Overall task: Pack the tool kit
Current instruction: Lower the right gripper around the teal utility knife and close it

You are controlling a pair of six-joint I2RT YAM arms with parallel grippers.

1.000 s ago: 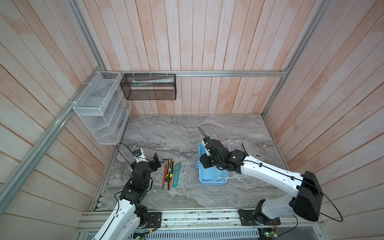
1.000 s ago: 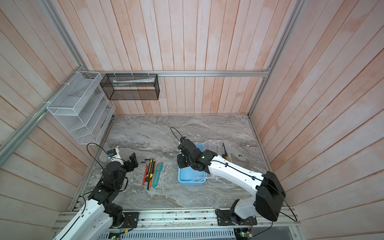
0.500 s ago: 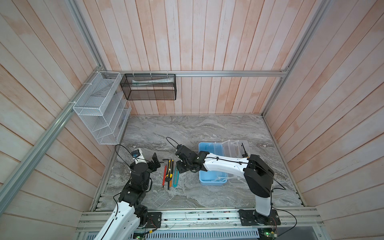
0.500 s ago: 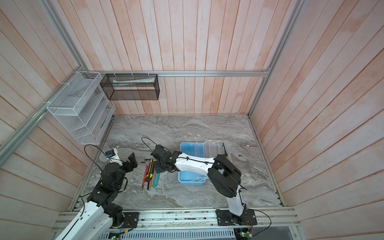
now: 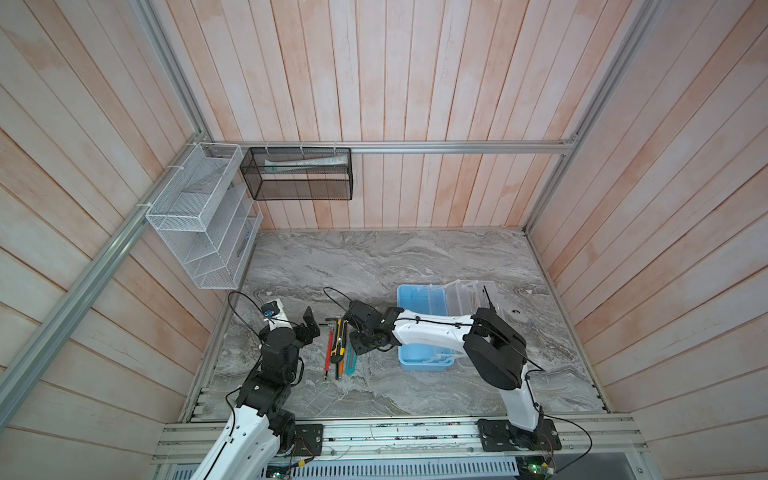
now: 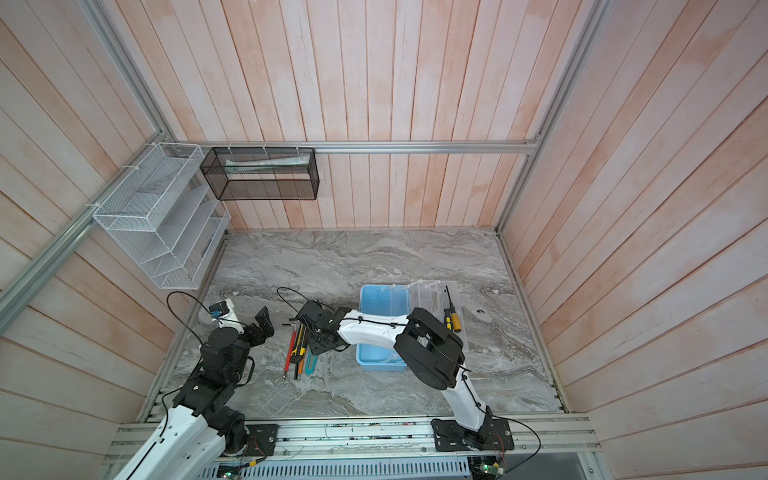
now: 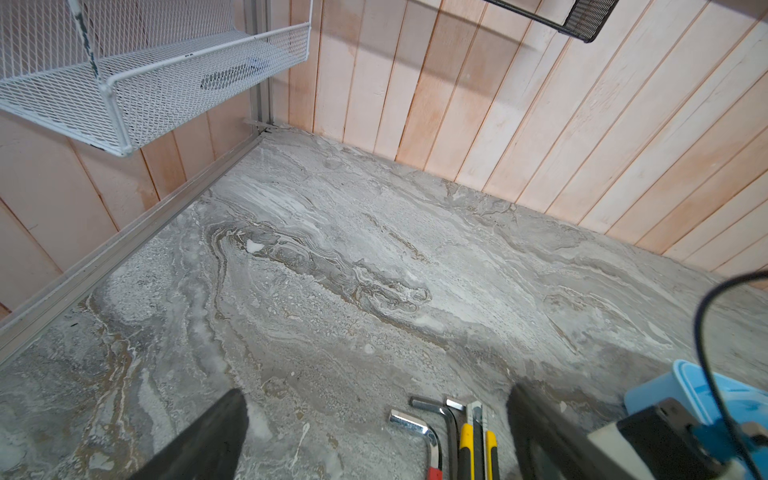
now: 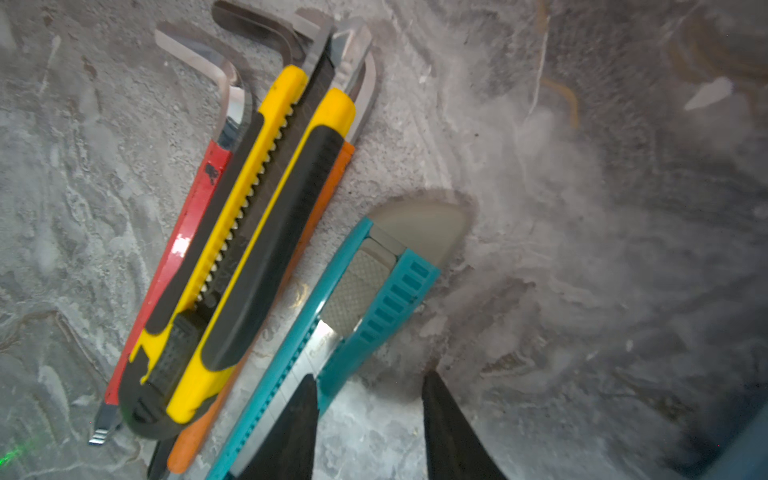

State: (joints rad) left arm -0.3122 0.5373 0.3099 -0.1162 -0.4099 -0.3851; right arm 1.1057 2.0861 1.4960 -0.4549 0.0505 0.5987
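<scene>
heads up, the right hand (image 8: 370, 376) is spread and empty with one finger over the slim teal plastic utility knife (image 8: 376, 291), so closing now might skid it sideways, not pinch it.

Box (image 5: 415, 300) — light blue; wide knife (image 8: 266, 216) yellow with black grip; slim knife (image 8: 386, 299) teal; hex key (image 8: 195, 199) red-sleeved; tabletop (image 5: 374, 257) — grey, veined like marble

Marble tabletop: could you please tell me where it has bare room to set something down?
Bare: the back strip between wooden wall and light blue box; the front strip along the rail. Crowded: the right claw at the teal utility knife, beside the box.
</scene>
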